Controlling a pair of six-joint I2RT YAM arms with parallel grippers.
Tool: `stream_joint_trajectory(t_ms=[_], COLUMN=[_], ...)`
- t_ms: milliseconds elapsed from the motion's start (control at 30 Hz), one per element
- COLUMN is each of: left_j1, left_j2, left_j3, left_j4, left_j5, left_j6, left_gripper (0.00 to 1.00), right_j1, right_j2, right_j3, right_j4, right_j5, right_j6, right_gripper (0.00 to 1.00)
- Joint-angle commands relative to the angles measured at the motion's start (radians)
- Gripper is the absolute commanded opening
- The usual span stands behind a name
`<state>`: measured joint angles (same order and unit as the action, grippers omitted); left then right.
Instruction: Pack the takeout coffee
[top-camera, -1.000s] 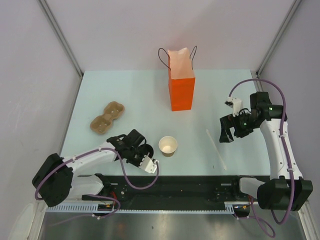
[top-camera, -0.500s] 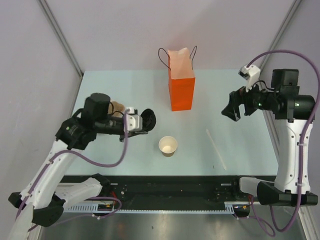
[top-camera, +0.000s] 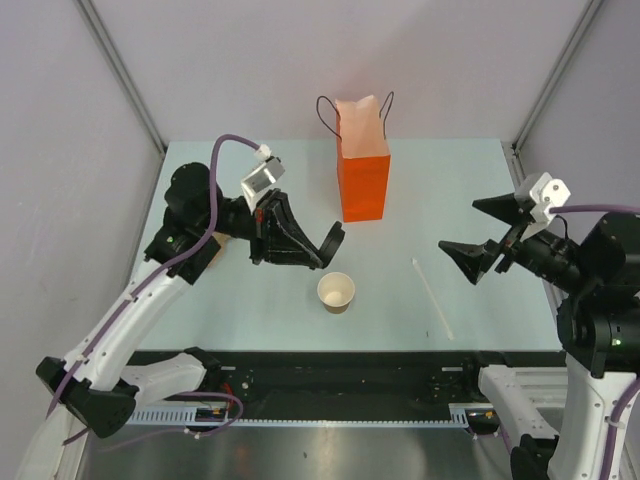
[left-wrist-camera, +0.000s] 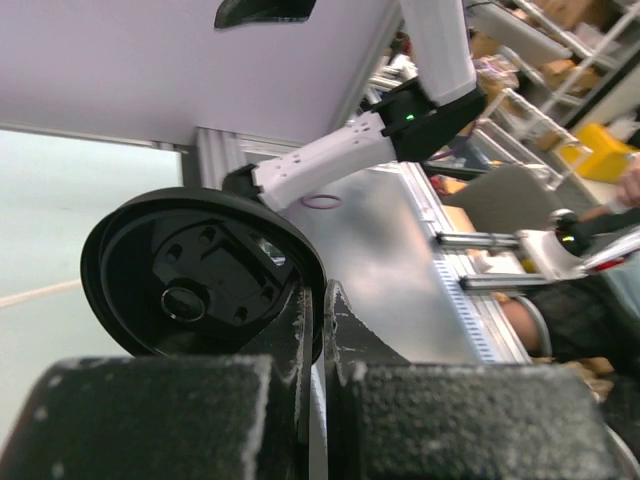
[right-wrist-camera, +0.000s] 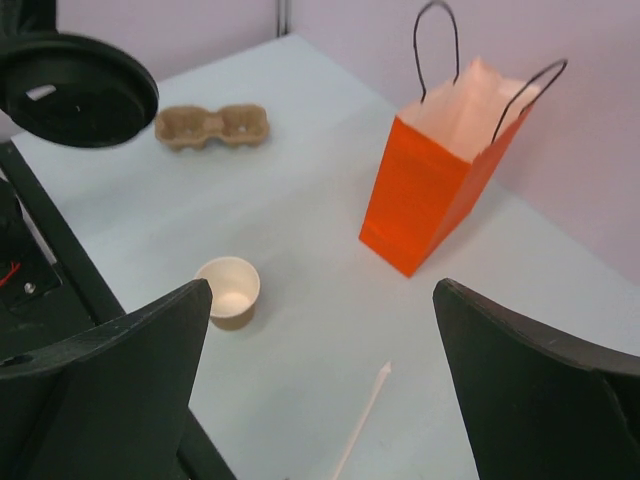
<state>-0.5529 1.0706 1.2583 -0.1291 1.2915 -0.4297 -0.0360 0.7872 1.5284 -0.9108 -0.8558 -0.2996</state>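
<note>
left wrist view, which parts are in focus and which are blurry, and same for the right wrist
Left wrist: the black lid is fairly sharp, but the left fingers in front are soft. Right wrist: the right fingers are dark, soft-edged shapes, while the cup and orange bag read clearly.

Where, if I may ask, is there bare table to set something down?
Bare table left of the cup, and right of the orange bag beyond the white stick. Crowded between cup and bag, under the left gripper holding the lid.
</note>
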Motion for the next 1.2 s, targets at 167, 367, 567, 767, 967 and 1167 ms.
stream_joint_trajectory(t_ms=[167,367,567,767,967,1167], left_j1=[0.005,0.005,0.007,0.014,0.019,0.016], left_j2=[0.02,0.04,0.084,0.181,0.226,0.27], left_j3=[-0.079,-0.134,-0.171,-0.238,-0.341,-0.41], left_j4=[0.707,0.819,0.809,0.983,1.143,1.324], left_j5=[0.118,0.077,0.029,0.028,0.052,0.035], left_j6=[-0.628,-0.763,-0.871,-1.148,-1.288,-1.376], left_gripper=[0.0,0.0,0.0,0.0,0.0,0.0], right_j1=[0.016,0.123,0.35,0.574,0.68,0.768], right_j2=[0.082,0.109,0.099,0.043,-0.038,-0.111], right_j3=[-0.013,-0.037,-0.069,-0.229,-0.342,-0.442], right_j4=[0.171,0.242,0.315,0.429,0.518,0.556], right_j5=[-0.072,0.013,0.185,0.389,0.413,0.417], right_j6=[0.119,0.041,-0.146,-0.357,-0.409,-0.426], right_gripper=[0.99,0.92,0.86,0.81,0.75,0.64])
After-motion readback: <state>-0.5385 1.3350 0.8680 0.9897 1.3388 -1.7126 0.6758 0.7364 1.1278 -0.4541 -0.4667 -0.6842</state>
